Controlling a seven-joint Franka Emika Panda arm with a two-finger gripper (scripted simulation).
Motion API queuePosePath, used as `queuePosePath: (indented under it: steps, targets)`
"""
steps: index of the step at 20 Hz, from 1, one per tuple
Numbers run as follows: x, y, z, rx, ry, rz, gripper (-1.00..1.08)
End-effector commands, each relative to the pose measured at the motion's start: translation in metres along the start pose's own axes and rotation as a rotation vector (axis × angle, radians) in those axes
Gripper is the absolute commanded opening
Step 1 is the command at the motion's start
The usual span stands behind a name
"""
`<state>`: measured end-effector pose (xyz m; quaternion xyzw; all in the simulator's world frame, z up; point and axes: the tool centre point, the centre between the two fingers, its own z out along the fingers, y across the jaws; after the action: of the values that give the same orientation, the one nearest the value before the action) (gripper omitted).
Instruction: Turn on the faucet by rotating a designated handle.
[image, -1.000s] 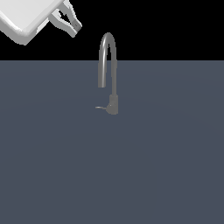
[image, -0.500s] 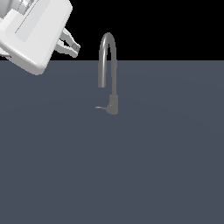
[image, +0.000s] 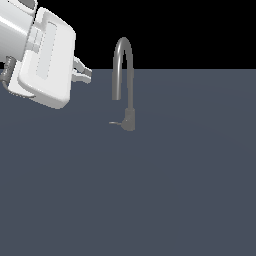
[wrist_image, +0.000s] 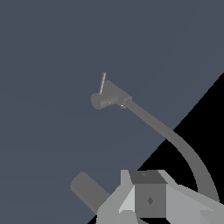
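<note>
One gap matters to me: the handle (image: 115, 123) juts from the faucet (image: 125, 85) base toward the exterior view's left, low on the grey surface (image: 165, 190). My gripper (image: 83, 74) hangs well above and further left, holding nothing; I cannot tell how wide its jaws stand.

The slim grey faucet (image: 124, 75) stood upright on the dark surface, its gooseneck spout arching toward the exterior view's left. The thin handle (image: 115, 123) projected from its cylindrical base, also leftward.

Matt grey metal-looking faucet (image: 123, 75), glossy white arm housing (image: 45, 65), possibly plastic, smooth slate floor (image: 175, 190)
</note>
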<state>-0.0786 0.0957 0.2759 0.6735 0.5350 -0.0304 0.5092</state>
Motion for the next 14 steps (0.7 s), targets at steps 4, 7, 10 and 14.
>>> queuePosePath:
  steps: [4,7,10,14]
  targets:
    - [0.017,-0.007,0.012,-0.085,-0.007,-0.087,-1.0]
    - [0.025,-0.011,0.019,-0.13,-0.012,-0.134,-1.0]
    - [0.033,-0.014,0.026,-0.176,-0.017,-0.181,-1.0]
    - [0.044,-0.02,0.036,-0.237,-0.024,-0.244,-1.0]
